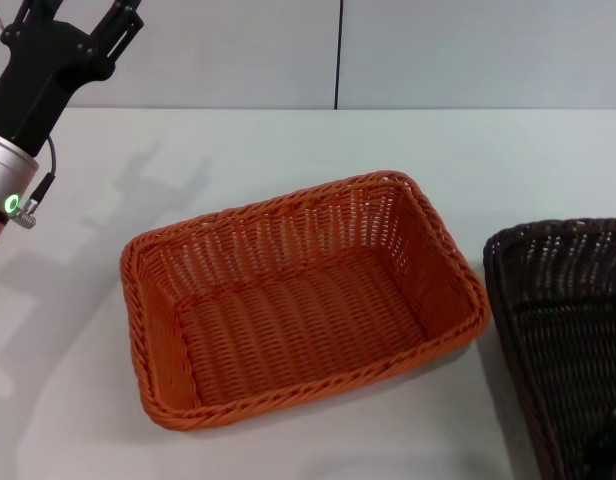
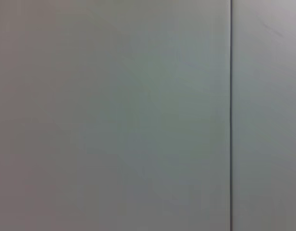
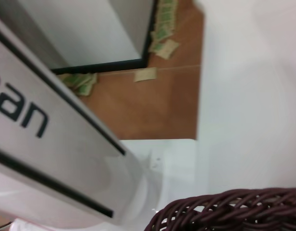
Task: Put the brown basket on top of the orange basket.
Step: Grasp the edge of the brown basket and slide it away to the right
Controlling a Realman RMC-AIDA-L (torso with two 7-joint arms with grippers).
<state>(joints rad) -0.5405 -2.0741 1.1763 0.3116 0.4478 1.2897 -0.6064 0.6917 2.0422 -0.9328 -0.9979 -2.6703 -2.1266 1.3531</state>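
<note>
Glossy woven wicker forms the orange basket and brown basket; the table is smooth and matt.

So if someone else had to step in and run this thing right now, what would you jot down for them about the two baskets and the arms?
Left gripper: raised at the table's far left corner, away from both baskets, holding nothing.
Right gripper: partly visible at the head view's lower right corner; its wrist camera sits close to the brown basket's rim.
Orange basket: on the white table, mid-table, upright and empty.
Brown basket: on the table to the orange one's right, their rims nearly touching, partly out of the head view.
Done: nothing stacked.
Left: grasp the brown basket, lift it and set it on the orange one.
</note>
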